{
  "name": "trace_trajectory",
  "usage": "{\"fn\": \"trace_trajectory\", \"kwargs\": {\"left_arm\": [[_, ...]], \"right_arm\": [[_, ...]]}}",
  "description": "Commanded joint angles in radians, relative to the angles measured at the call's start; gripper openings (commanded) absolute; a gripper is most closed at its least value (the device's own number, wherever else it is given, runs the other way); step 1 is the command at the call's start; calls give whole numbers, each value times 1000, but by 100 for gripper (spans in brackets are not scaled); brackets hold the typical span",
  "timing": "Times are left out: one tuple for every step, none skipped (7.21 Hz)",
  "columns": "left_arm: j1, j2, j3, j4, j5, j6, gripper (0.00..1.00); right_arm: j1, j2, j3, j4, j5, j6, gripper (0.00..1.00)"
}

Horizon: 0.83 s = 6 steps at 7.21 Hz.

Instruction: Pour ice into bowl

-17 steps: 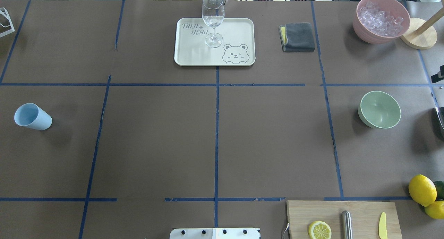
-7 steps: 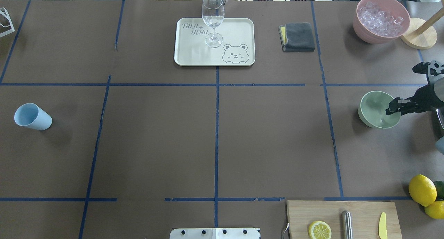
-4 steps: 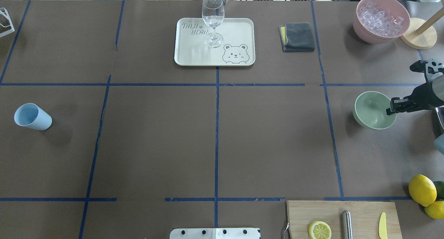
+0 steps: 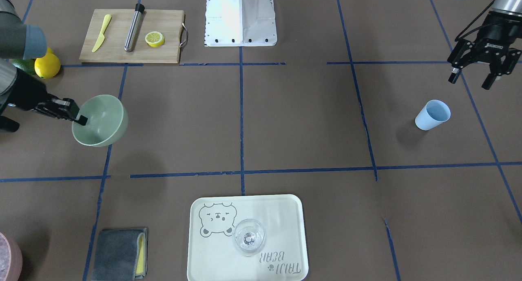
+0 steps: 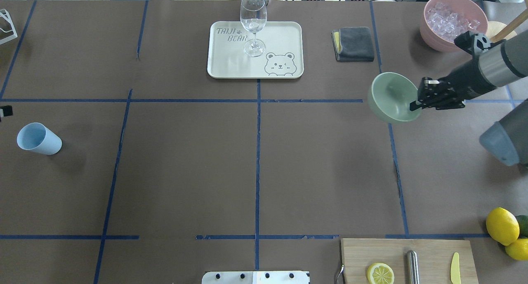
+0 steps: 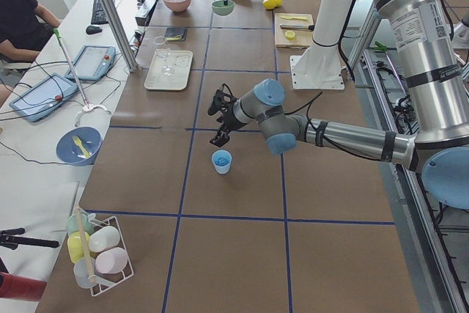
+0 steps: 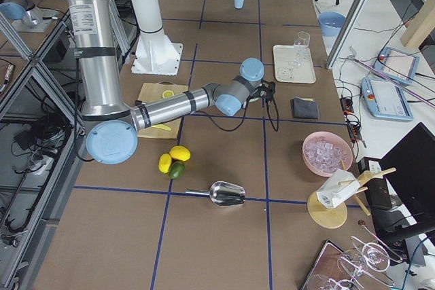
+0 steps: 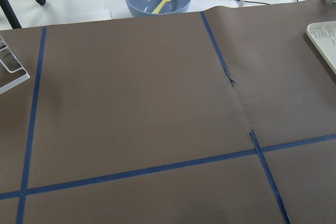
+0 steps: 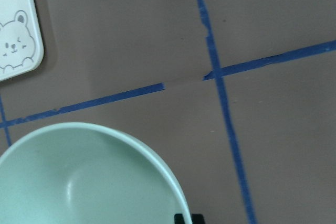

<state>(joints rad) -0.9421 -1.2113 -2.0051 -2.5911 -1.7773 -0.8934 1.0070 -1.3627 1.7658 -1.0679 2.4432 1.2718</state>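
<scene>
A: Arm finish?
B: Silver-grey tubes noted on right arm (image 7: 170,108), w/ pale-blue joint caps (image 7: 107,142); black cable (image 7: 274,115) looped nr wrist. Left arm (image 6: 352,141) built alike.
A: Grippers, base?
B: Left gripper (image 4: 469,83) & right gripper (image 5: 414,105) seen in black. Base (image 4: 240,16) painted white, w/ row of dark screws (image 4: 233,40).

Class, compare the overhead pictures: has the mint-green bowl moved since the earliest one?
Yes. The bowl, gripped by the right gripper, has shifted leftward and farther away, from right of the blue tape line onto it.
</scene>
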Motion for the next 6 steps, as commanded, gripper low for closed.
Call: {"fn": "trace_trajectory", "kwargs": {"left_arm": [[206, 65, 0, -73, 238, -116, 100], [245, 67, 0, -73, 281, -125, 100], [273, 68, 2, -75, 320, -131, 100], [314, 79, 15, -76, 399, -133, 100], [359, 82, 43, -78, 470, -148, 100], [435, 82, 80, -81, 568, -195, 100]], "right_arm": [[-174, 253, 27, -209, -129, 206, 0], [-300, 342, 18, -257, -259, 271, 0], [-391, 399, 6, -303, -339, 282, 0], [-469, 430, -12, -323, -431, 285, 0], [-499, 517, -102, -325, -479, 287, 0], [-514, 616, -221, -320, -486, 308, 0]]}}
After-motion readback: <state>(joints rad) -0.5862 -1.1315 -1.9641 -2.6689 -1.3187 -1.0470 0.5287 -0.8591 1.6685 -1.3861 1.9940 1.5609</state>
